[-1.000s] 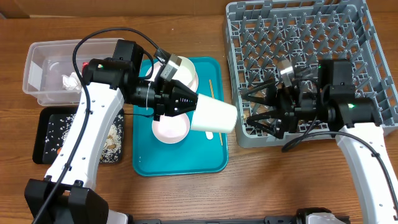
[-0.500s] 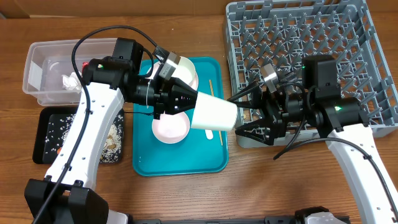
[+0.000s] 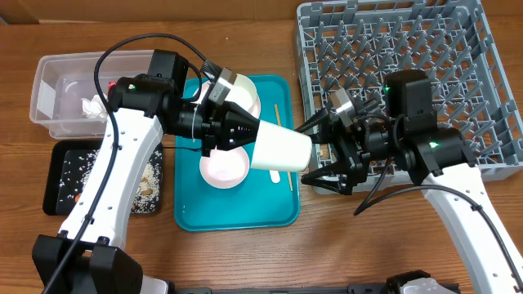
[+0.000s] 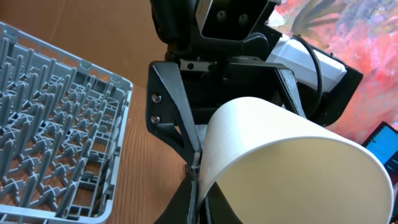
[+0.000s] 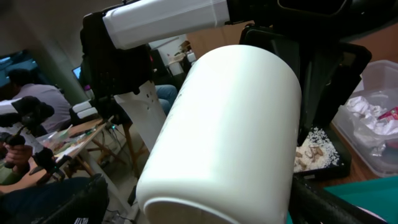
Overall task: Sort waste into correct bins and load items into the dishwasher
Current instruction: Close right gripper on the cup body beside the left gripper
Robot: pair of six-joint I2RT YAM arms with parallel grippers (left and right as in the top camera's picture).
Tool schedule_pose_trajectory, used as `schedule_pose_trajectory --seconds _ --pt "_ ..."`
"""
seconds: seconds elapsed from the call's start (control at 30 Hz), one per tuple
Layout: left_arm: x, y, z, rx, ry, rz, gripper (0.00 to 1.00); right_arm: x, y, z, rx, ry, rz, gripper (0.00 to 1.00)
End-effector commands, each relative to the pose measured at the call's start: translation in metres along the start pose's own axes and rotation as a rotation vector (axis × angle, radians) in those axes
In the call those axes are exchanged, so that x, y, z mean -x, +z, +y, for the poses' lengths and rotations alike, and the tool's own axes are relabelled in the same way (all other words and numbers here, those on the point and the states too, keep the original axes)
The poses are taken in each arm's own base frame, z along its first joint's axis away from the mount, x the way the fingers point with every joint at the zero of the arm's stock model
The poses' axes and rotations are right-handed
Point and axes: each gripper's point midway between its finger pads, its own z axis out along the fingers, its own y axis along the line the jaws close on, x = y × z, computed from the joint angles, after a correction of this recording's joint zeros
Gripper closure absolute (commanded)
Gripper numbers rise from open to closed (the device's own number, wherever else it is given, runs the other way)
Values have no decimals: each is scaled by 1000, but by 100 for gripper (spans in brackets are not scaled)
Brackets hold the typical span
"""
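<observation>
Brown wooden table [image 3: 392,237] carries a teal tray [image 3: 237,214] at its middle and a grey dish rack [image 3: 304,49] at the far right. Above the tray's right edge, the left gripper [image 3: 245,131] is clamped on the wall of a white cup [image 3: 282,149] at its mouth, holding it on its side with the base pointing toward the rack. The right gripper [image 3: 309,155] has its jaws spread wide, one finger on each side of the cup's base; whether they touch it I cannot tell. A white bowl [image 3: 222,170] sits on the tray below the left arm. At the left lie a clear tub [image 3: 49,69] with a crumpled napkin [image 3: 94,104] and a black tray [image 3: 61,171] of rice scraps [image 3: 147,184]
</observation>
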Motion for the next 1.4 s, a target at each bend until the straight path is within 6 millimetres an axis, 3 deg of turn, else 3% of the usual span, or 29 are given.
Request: schedule_pose_trajectory --seconds 0.0,0.2,1.03,1.37 --pt "3 1 -8 -21 29 -17 96 11 5 16 57 -50 -9 7" --pt "3 1 -8 -22 29 -17 96 11 9 17 71 -66 -5 13" --pt "3 1 -8 -21 25 -16 96 20 20 8 104 -128 10 13" --pt "3 1 -8 -21 24 -16 96 14 38 3 64 -99 51 14"
